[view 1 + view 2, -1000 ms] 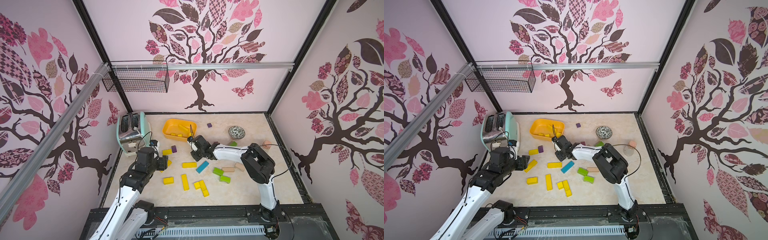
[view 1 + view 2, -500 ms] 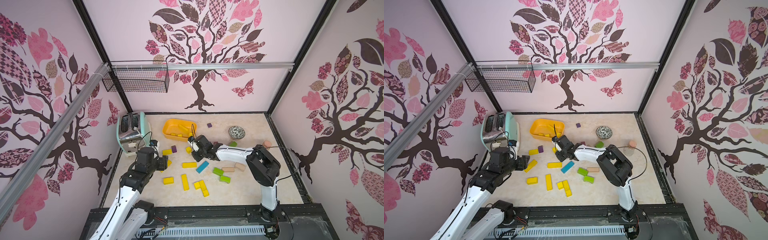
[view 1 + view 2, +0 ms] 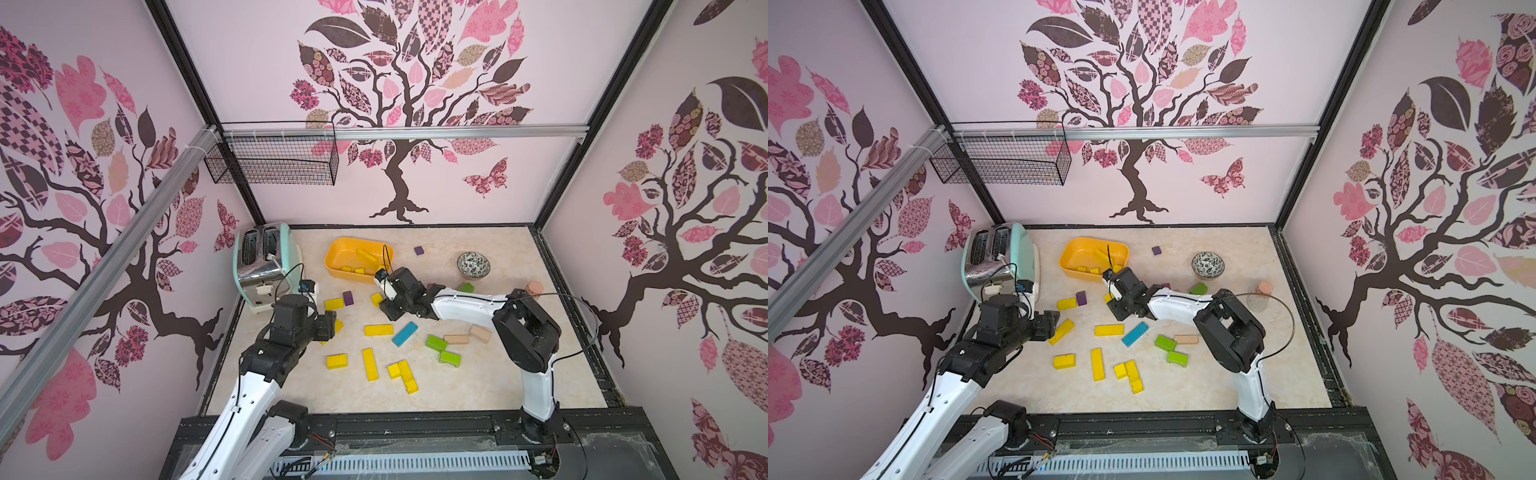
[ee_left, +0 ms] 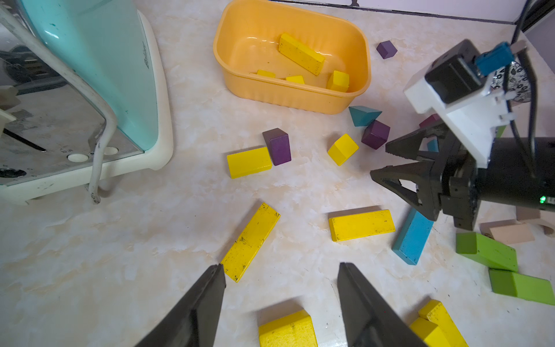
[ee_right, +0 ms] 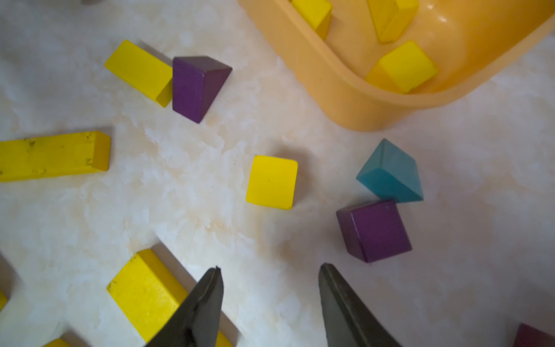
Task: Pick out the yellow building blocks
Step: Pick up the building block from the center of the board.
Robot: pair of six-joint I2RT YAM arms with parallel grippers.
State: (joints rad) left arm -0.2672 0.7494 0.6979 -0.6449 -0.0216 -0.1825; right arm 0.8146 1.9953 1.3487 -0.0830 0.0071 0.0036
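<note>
A mint toaster (image 3: 266, 266) stands at the far left. Right of it, the orange-yellow tub (image 4: 285, 96) holds four of the yellow building blocks (image 4: 301, 54). The left gripper (image 4: 279, 267) hangs over the table at the left, jaws moderately apart with nothing between them. The end of a long yellow bar (image 4: 250, 241) lies just beside one fingertip. The right gripper (image 5: 270, 270), stretched in from the right just on the near side of the tub, is likewise parted and empty. A small yellow cube (image 5: 271, 181) lies on the table ahead of its tips, apart from them. More yellow bars (image 3: 370, 364) are scattered nearer.
</note>
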